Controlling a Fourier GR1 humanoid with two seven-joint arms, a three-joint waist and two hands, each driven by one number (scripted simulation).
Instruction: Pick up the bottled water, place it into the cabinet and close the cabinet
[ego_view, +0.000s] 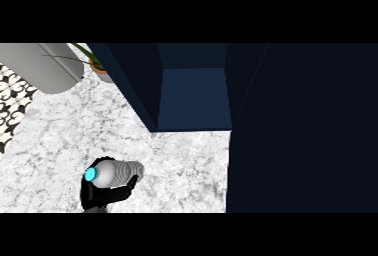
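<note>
Bottled water (112, 173) sits gripped in the left robot hand (103, 196), near the open cabinet (193, 95) and potted plant (94, 62).

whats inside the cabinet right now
The open cabinet shows only bare blue walls and floor. Its right side is in view beside the open door. The bottle is outside, in the left hand.

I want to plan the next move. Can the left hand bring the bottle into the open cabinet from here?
Probably yes: the left hand holds the bottle, and only bare counter lies before the open cabinet.
</note>
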